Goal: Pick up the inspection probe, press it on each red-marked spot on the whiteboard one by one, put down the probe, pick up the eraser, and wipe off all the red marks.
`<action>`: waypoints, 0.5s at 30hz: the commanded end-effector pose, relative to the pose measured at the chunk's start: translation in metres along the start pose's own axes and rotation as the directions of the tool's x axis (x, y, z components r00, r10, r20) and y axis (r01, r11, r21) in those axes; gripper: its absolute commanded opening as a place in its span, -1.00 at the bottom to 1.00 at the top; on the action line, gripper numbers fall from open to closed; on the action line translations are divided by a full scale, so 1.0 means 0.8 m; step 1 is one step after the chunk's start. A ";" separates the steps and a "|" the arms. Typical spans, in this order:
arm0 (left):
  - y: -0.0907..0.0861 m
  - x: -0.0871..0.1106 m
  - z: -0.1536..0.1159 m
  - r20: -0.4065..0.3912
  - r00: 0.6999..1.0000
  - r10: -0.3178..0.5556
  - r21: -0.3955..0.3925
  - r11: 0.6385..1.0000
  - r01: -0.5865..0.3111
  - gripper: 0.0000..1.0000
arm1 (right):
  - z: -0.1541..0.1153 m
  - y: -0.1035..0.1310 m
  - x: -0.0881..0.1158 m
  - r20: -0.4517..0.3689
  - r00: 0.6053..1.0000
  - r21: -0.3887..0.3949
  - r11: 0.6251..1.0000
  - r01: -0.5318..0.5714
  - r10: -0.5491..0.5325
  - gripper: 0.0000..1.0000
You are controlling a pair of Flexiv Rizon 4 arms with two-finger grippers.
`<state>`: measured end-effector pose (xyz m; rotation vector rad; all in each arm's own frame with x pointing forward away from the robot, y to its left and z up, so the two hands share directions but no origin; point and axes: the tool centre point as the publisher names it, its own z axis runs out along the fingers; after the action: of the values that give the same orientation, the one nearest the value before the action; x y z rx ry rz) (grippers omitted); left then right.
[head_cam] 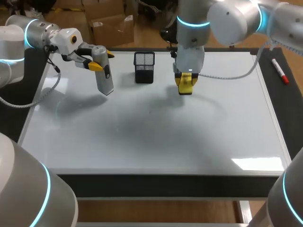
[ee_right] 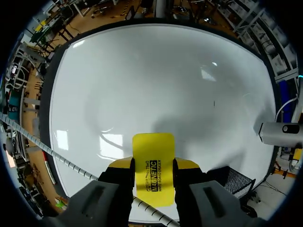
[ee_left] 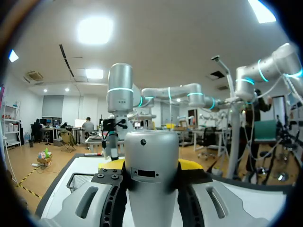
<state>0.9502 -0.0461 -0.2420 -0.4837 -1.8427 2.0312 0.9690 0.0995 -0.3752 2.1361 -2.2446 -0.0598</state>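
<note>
The whiteboard [head_cam: 156,142] fills the middle of the frame on the table [head_cam: 288,101], with a tiny dark mark [head_cam: 149,112] near its centre. Farther back, at upper middle, the right claw [head_cam: 185,80] points down and pinches the yellow eraser [head_cam: 185,88] from both sides, over the board. At upper left, the left claw [head_cam: 100,60] grips the grey probe [head_cam: 104,73], which hangs tilted above the board. A black mesh basket [head_cam: 144,67] stands between them near the far edge. A red marker [head_cam: 280,71] lies at upper right, off the board.
</note>
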 end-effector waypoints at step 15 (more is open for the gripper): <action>-0.002 -0.001 -0.001 -0.004 1.000 -0.001 -0.001 1.000 0.001 -1.00 | 0.025 -0.061 -0.016 0.025 1.000 -0.059 0.998 0.015 -0.014 -1.00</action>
<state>0.9502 -0.0461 -0.2420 -0.4837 -1.8427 2.0313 1.0098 0.1099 -0.3948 2.1385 -2.2198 -0.1361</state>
